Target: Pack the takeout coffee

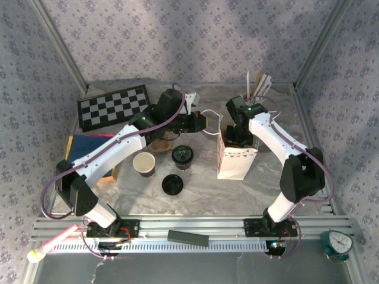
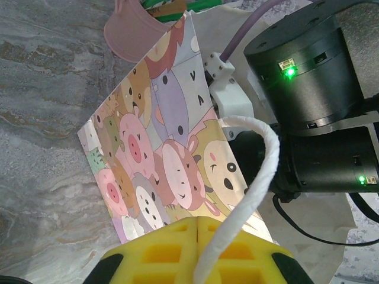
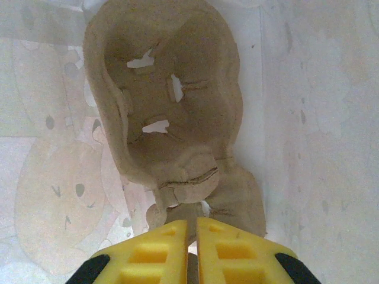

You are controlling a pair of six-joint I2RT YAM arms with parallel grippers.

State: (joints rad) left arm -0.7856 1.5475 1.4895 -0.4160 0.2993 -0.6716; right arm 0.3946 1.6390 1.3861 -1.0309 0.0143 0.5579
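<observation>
Inspection from the remote station, overhead and wrist views.

1. I am finding the takeout coffee (image 1: pixel 182 156) standing upright on the tabletop (image 1: pixel 237 198), black lid on. It is sitting outside the paper bag (image 1: pixel 234 163), to the bag's left and apart from it. Neither claw is touching it.

2. I am noting a lidless cup (image 1: pixel 144 162) just to the left of the coffee, and a loose black lid (image 1: pixel 172 184) lying flat in front of the two cups. A checkerboard (image 1: pixel 113 106) is lying at the far left of the tabletop.

3. The left claw (image 2: pixel 196 223) is reaching towards the bag's upper left edge. Its yellow fingers (image 2: pixel 160 248) are pressing together on the white cord handle (image 2: pixel 260 171), which is arching up from the cartoon-printed side of the bag.

4. The right arm is dipping into the bag's open mouth from above. In its wrist view, I am seeing the right claw (image 3: pixel 192 228) inside the bag. The fingers are drawn almost together, at the near edge of a brown cardboard cup carrier (image 3: pixel 172 100). The carrier is lying against the bag's pale inner wall.
</observation>
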